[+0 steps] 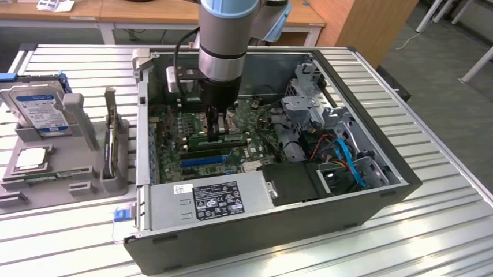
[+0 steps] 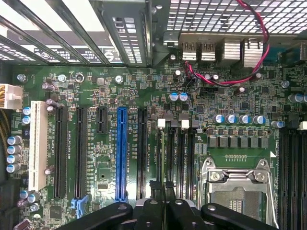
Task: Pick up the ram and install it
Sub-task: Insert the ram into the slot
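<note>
Nearest sits the dark computer case (image 1: pixel 254 242), open on top, with its silver power supply (image 1: pixel 208 199) along the near edge. Inside it the tool (image 1: pixel 219 134) stands low over the motherboard (image 1: pixel 170 144), just beyond the blue slot (image 1: pixel 204 162). Its jaws are pinched narrow on the ram (image 1: pixel 237 138), a thin green stick lying along the line of the slots. Seated or just above a slot? Cannot tell.

From the wrist, the dark fingertips (image 2: pixel 153 186) stand close together over black slots with white latches (image 2: pixel 184 123), between the blue slot and the silver processor socket (image 2: pixel 237 189).

At the exterior view's left, on the ribbed counter (image 1: pixel 431 173), a grey holder (image 1: pixel 85 184) carries a hard drive (image 1: pixel 37 107) and an upright expansion card (image 1: pixel 115 144).
</note>
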Robot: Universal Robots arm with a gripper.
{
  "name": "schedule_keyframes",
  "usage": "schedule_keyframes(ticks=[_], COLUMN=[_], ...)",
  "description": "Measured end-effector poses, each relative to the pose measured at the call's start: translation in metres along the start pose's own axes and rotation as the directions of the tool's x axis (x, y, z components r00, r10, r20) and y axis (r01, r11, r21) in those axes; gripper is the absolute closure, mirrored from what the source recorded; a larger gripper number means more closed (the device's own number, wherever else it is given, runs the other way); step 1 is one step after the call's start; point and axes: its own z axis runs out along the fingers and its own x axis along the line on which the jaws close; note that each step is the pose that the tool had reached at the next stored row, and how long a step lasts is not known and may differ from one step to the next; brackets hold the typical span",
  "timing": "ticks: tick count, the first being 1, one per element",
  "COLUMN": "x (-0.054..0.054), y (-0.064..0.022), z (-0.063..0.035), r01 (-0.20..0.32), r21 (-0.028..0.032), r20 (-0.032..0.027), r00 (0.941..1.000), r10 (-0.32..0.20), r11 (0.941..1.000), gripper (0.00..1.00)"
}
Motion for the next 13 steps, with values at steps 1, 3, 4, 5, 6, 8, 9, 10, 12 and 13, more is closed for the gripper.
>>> schedule_keyframes(ticks=[1,3,4,5,6,8,9,10,12,13], x=[0.0,0.0,0.0,0.0,0.0,0.0,0.0,0.0,0.0,0.0], y=[-0.0001,-0.0001,0.0,0.0,0.0,0.0,-0.0001,0.0,-0.0001,0.0], z=[0.0006,0.0019,0.002,0.002,0.002,0.0021,0.0021,0.0021,0.0021,0.0021], r01=[0.0,0.0,0.0,0.0,0.0,0.0,0.0,0.0,0.0,0.0], r21=[0.0002,0.0001,0.0,0.0,0.0,0.0,0.0,0.0,0.0,0.0], r20=[0.0002,0.0,-0.0001,-0.0001,-0.0002,-0.0001,-0.0001,0.0,-0.0001,-0.0001], r00=[1.0,1.0,1.0,1.0,1.0,1.0,1.0,1.0,1.0,1.0], r10=[0.0,0.0,0.0,0.0,0.0,0.0,0.0,0.0,0.0,0.0], r11=[1.0,1.0,1.0,1.0,1.0,1.0,1.0,1.0,1.0,1.0], gripper=[0.88,0.88,0.88,0.88,0.88,0.88,0.88,0.88,0.88,0.88])
